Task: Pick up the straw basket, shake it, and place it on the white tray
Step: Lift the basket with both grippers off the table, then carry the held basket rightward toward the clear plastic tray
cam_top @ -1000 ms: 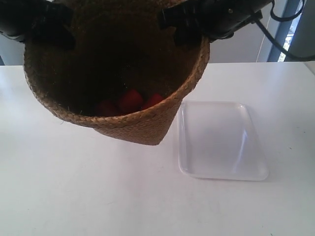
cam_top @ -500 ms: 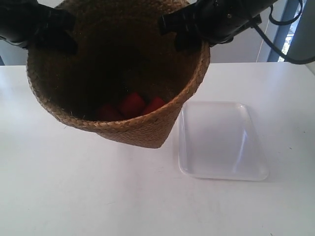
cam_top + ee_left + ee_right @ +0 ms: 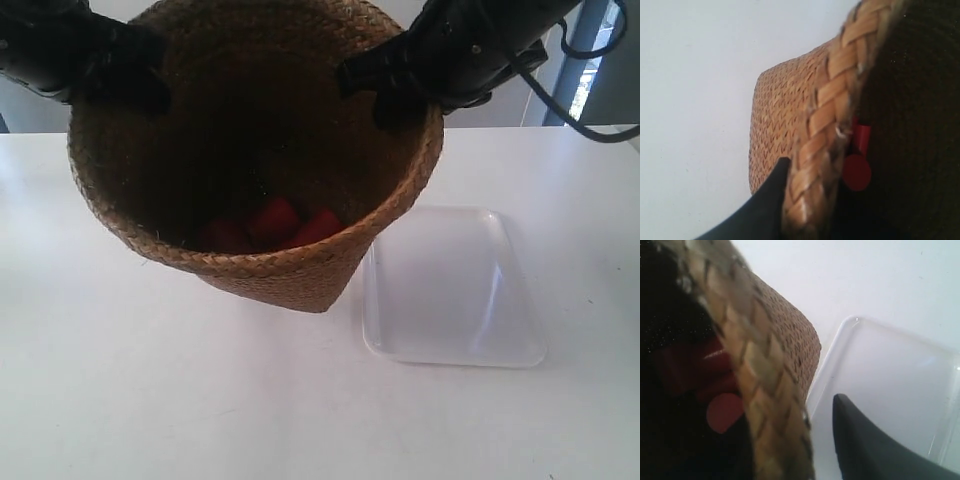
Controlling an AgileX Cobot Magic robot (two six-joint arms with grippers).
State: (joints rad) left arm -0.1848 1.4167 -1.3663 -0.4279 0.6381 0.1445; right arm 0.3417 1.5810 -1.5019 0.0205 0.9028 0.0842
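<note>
Arms (image 3: pixel 480 50) meet the rim of the straw basket (image 3: pixel 280 280) from both sides, just beside the white tray (image 3: pixel 450 290) on the white table (image 3: pixel 150 400), with a pale wall (image 3: pixel 25 115) behind. Close up, the left gripper (image 3: pixel 810 190) pinches the braid. The right gripper (image 3: pixel 795 435) straddles it, though I cannot tell its grip.

In the last second the basket (image 3: pixel 285 275) has travelled sideways toward the tray (image 3: pixel 455 358) and a little lower in the exterior view. Both grippers went with it. The right gripper (image 3: pixel 375 95), whose jaws stand on the tray side of the rim, is now nearer to the tray. The left gripper (image 3: pixel 150 90) on the opposite side of the rim has followed it. Under the right jaws, the basket wall now hides more of the tray's corner. The red things (image 3: pixel 275 218) deep below the jaws have shifted along with the basket.
</note>
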